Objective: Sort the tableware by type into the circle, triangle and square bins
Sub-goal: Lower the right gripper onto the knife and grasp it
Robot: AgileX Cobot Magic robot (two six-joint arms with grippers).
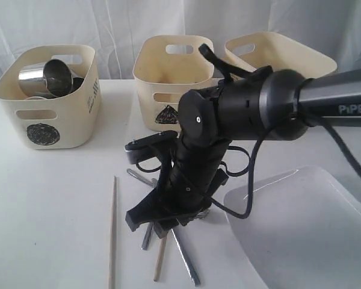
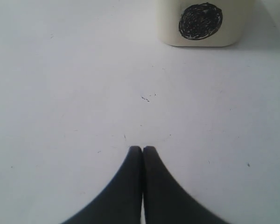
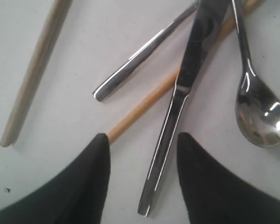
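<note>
My right gripper [image 3: 142, 137] hangs open just above the table, its fingers on either side of the steel knife's handle [image 3: 170, 140] without touching it. Next to the knife lie a steel spoon [image 3: 261, 116], a steel handle that may be the fork [image 3: 130, 65], and two wooden chopsticks [image 3: 35, 70] [image 3: 149, 100], one of them crossing under the knife. In the exterior view the right gripper [image 1: 162, 221] covers this pile. Two steel mugs [image 1: 51, 78] sit in the circle bin [image 1: 48, 114]. My left gripper [image 2: 143, 148] is shut and empty over bare table.
The triangle bin [image 1: 162, 90] stands behind the right arm, and a third cream bin [image 1: 283, 57] whose mark is hidden sits at the back right. A large white plastic tray lies at the front right. The circle bin [image 2: 200, 23] shows ahead of the left gripper.
</note>
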